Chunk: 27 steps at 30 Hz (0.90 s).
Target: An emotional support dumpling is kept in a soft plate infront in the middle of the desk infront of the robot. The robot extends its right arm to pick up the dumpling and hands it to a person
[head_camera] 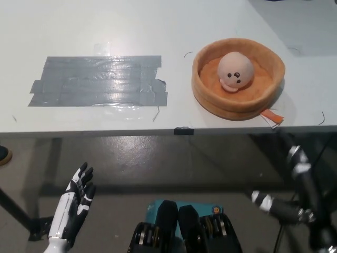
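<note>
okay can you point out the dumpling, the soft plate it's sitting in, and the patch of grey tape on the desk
dumpling (235,71), head view, on its rounded top above the face.
soft plate (238,107), head view, on the orange outer wall nearest the desk edge.
grey tape (100,80), head view, on the middle of the patch.

Dumpling (235,71) sits in the plate (209,95), on the desk (79,26) toward the right; tape patch (100,80) lies left of it. Both hands hang below the desk's near edge.

The dumpling's (235,71) underside is hidden by the plate's rim (238,103).
</note>
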Each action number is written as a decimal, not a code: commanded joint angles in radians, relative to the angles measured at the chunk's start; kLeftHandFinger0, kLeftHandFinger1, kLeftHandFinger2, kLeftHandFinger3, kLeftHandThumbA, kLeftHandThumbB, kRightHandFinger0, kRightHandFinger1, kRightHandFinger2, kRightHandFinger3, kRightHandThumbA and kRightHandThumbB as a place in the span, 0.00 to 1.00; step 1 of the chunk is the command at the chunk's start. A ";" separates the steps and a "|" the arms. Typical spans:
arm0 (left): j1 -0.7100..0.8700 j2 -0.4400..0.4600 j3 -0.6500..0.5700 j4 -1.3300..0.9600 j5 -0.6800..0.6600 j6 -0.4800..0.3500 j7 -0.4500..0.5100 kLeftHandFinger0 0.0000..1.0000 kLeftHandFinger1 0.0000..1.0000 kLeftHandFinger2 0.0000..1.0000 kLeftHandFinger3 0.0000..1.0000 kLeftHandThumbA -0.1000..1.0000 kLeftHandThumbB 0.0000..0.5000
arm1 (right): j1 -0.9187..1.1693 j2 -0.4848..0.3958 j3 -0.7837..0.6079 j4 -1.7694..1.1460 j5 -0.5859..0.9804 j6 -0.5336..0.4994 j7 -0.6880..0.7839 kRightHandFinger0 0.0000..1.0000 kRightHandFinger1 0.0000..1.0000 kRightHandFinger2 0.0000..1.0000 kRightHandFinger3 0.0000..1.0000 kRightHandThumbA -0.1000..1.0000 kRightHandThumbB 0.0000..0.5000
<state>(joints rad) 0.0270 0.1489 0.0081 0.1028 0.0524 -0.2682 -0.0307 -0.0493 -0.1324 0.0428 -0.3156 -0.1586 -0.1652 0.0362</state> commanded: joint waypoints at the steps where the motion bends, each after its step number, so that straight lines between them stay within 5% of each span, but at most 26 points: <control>1: -0.012 0.012 -0.001 -0.034 0.003 -0.039 -0.009 1.00 1.00 1.00 1.00 0.85 0.74 | -0.273 -0.112 -0.062 -0.192 -0.070 0.323 0.084 1.00 1.00 1.00 1.00 0.95 0.61; 4: -0.013 0.010 -0.002 -0.038 0.008 -0.031 -0.007 1.00 1.00 1.00 1.00 0.85 0.74 | -0.451 -0.182 -0.039 -0.087 -0.046 0.454 0.152 1.00 1.00 1.00 1.00 1.00 0.61; 5: -0.014 0.010 -0.002 -0.039 0.007 -0.031 -0.007 1.00 1.00 1.00 1.00 0.86 0.74 | -0.478 -0.194 -0.031 -0.065 -0.048 0.478 0.164 1.00 1.00 1.00 1.00 1.00 0.49; 6: -0.015 0.011 -0.001 -0.038 0.007 -0.033 -0.007 1.00 1.00 1.00 1.00 0.86 0.74 | -0.553 -0.219 -0.003 0.003 -0.088 0.536 0.193 1.00 1.00 1.00 1.00 1.00 0.66; 7: -0.016 0.012 0.000 -0.039 0.007 -0.034 -0.007 1.00 1.00 1.00 1.00 0.86 0.74 | -0.623 -0.242 0.025 0.082 -0.119 0.551 0.217 1.00 1.00 1.00 1.00 1.00 0.67; 14: -0.028 0.014 0.001 -0.038 -0.002 -0.034 -0.011 1.00 1.00 1.00 1.00 0.86 0.75 | -0.894 -0.288 0.135 0.410 -0.156 0.580 0.300 1.00 1.00 1.00 1.00 1.00 0.67; 27: -0.041 0.012 0.000 -0.043 0.001 -0.032 -0.010 1.00 1.00 1.00 1.00 0.86 0.74 | -1.217 -0.207 0.269 1.003 -0.165 0.533 0.317 1.00 1.00 1.00 1.00 0.89 0.65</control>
<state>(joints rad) 0.0193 0.1477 0.0082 0.1038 0.0526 -0.2674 -0.0308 -1.0186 -0.3520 0.2485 0.4316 -0.2655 0.2747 0.2587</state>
